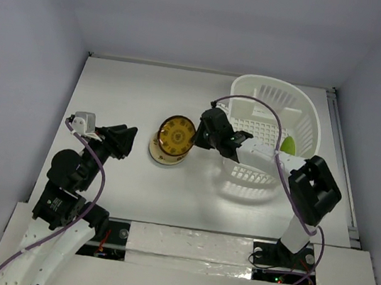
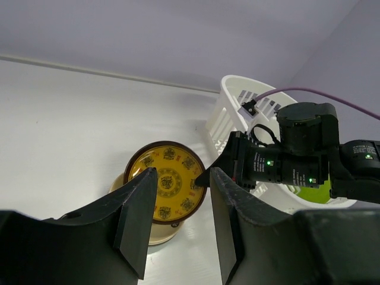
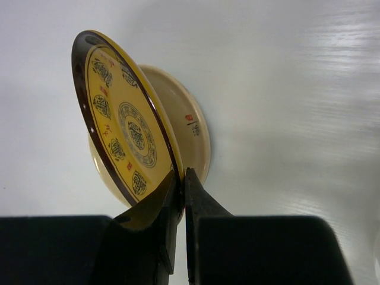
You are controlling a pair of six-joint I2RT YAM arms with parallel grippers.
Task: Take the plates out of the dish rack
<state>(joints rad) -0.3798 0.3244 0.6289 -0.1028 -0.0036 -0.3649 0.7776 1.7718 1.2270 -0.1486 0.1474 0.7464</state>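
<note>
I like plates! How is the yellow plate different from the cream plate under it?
The yellow plate has a dark rim and printed patterns; the cream plate is mostly plain. The yellow plate is tilted, pinched at its rim by the right tool; the cream plate lies flat on the table, unheld. Both are small and round.

The left arm (image 1: 68, 194) and the right arm (image 1: 310, 193) are each built of rounded black joint housings joined by white links, with a thin purple cable (image 1: 103, 181) looping loosely along the length. The left end effector (image 2: 181, 178) has two broad, matt-black, wedge-shaped fingers, while the right end effector (image 3: 182, 176) has two black fingers that taper to thin tips. Small green lights (image 2: 268, 162) glow on the right arm's black wrist housing, and a white block (image 1: 83, 123) sits at the left wrist.
</note>
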